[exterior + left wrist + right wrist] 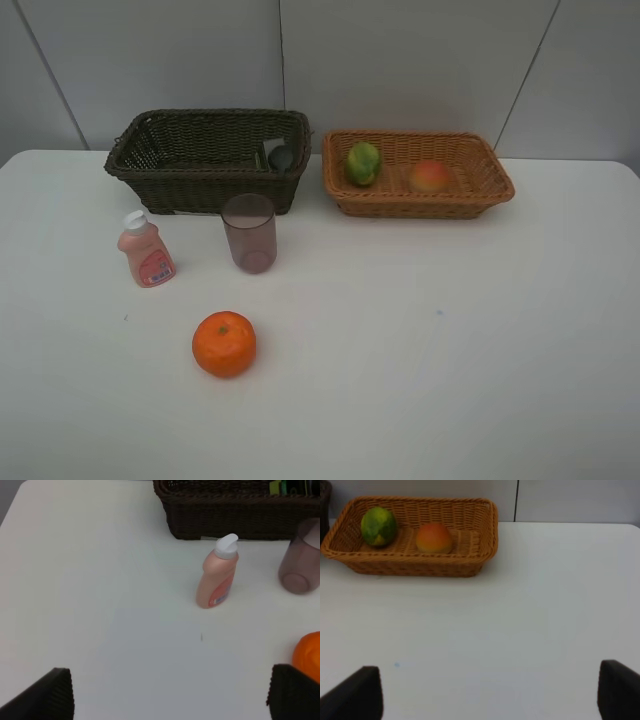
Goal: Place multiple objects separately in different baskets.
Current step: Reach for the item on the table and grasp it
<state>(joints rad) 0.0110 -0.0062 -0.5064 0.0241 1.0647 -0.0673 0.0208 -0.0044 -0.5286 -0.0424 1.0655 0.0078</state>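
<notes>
On the white table stand a pink white-capped bottle (146,250) (218,572) and a translucent purplish cup (249,232) (301,560), with an orange (224,343) (307,652) nearer the front. The dark brown basket (200,190) (225,515) holds a black bottle (278,155) in its right corner. A green citrus (363,163) (378,526) and a peach-like fruit (430,176) (434,537) lie in the tan basket (420,207) (420,565). My left gripper (170,700) is open, empty, short of the pink bottle. My right gripper (490,695) is open, empty, well short of the tan basket. Neither arm shows in the high view.
The two baskets sit side by side at the table's back edge, against a grey panelled wall (400,60). White tabletop (450,340) stretches across the right and front.
</notes>
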